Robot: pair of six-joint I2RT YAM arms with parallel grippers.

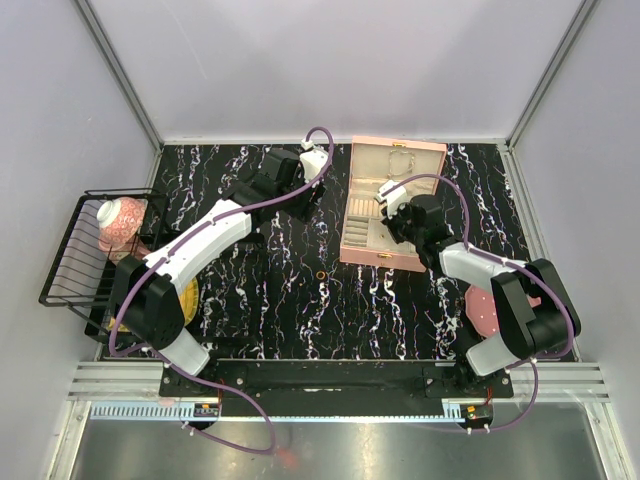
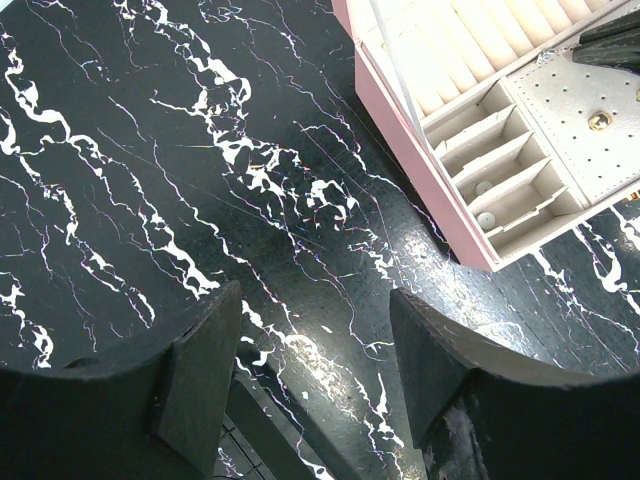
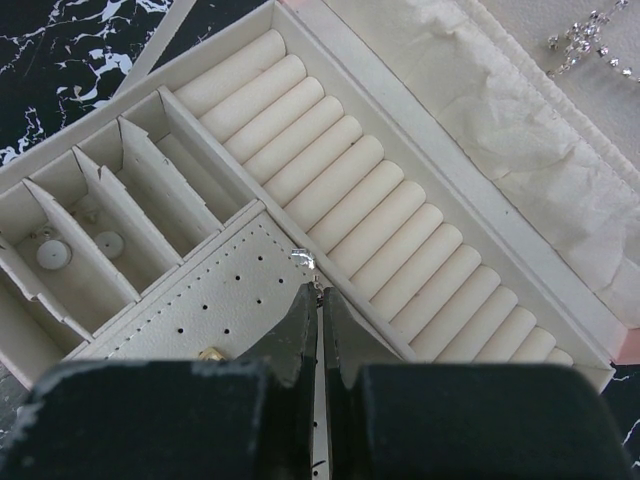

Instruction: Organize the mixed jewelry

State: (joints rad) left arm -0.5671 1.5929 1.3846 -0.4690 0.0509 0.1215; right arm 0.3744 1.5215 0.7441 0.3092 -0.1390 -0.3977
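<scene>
Right gripper [image 3: 319, 292] pinched shut on tiny silver piece [image 3: 302, 258], tips right above box's [image 1: 375, 260] dotted panel [image 3: 200, 310]; left gripper [image 2: 312, 310] partly open, empty, farther off over table [image 2: 150, 150].

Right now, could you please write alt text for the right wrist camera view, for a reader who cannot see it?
The right gripper, fingers closed, pinches a tiny silver strand above the dotted panel of an open jewelry box. Cream ring rolls run alongside, and nearby divided compartments hold two small round pieces.
</scene>
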